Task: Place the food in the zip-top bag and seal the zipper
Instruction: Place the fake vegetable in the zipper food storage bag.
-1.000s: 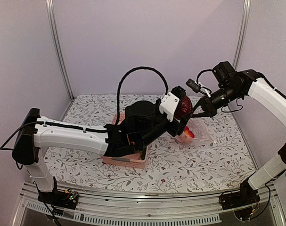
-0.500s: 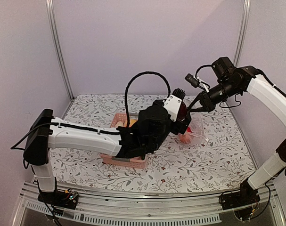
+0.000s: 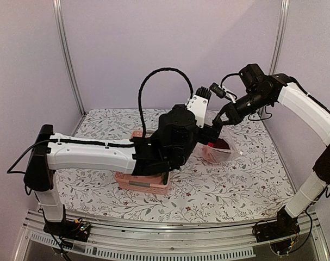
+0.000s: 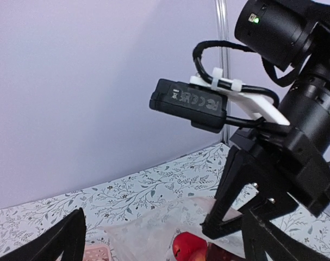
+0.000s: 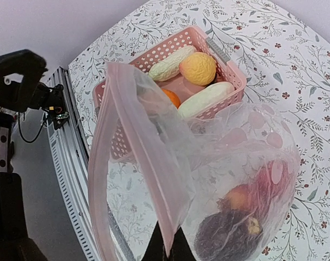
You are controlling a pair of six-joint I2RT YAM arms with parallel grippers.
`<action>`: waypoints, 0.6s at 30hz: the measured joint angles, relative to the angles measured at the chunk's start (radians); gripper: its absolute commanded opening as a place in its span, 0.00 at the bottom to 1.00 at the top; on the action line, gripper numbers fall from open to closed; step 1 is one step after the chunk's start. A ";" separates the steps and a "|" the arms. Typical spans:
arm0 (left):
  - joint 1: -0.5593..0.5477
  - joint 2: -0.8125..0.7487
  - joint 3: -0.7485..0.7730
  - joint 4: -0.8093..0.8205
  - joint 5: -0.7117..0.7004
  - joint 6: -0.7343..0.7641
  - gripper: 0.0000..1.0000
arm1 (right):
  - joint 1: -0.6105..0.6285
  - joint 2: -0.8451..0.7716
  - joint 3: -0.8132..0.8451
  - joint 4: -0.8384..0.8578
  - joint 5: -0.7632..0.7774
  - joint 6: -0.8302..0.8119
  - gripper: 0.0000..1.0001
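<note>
My right gripper (image 3: 219,120) is shut on the rim of the zip-top bag (image 3: 216,151) and holds its mouth up and open; the pinch shows in the right wrist view (image 5: 167,246). The zipper strip (image 5: 143,157) runs up from the fingers. Inside the bag (image 5: 246,163) lie a dark purple piece of food (image 5: 224,236), a red one (image 5: 268,182) and an orange-yellow one (image 5: 238,198). My left gripper (image 3: 207,129) is open and empty just above the bag's mouth, its fingers wide apart (image 4: 165,215). A red fruit (image 4: 187,247) shows through the bag (image 4: 148,228).
The pink basket (image 5: 230,68) stands beside the bag, holding two beige pieces (image 5: 170,62), a bumpy orange (image 5: 197,68) and a smaller orange piece (image 5: 171,98). In the top view my left arm covers most of the basket (image 3: 145,184). The right gripper's body (image 4: 273,179) is close in front of the left gripper.
The dark red-purple food that my left gripper held above the bag now lies inside it. The left gripper has opened and risen. The right gripper has shifted left with the bag's rim.
</note>
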 measured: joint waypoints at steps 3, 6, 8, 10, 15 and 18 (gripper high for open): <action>-0.019 -0.089 -0.076 -0.002 0.086 0.040 0.89 | 0.000 0.022 0.028 0.001 0.008 -0.001 0.00; -0.041 -0.211 -0.170 -0.074 0.259 0.104 0.83 | 0.000 0.033 0.031 0.002 0.018 -0.010 0.00; -0.047 -0.272 -0.190 -0.158 0.373 0.131 0.80 | 0.000 0.034 0.026 0.003 0.021 -0.023 0.00; -0.049 -0.308 -0.187 -0.241 0.462 0.153 0.77 | 0.000 0.031 0.014 0.005 0.021 -0.037 0.00; -0.049 -0.265 -0.072 -0.506 0.599 0.204 0.73 | 0.002 0.005 -0.051 -0.005 0.007 -0.076 0.00; -0.049 -0.200 -0.021 -0.597 0.621 0.236 0.72 | 0.010 -0.014 -0.072 -0.010 -0.002 -0.085 0.00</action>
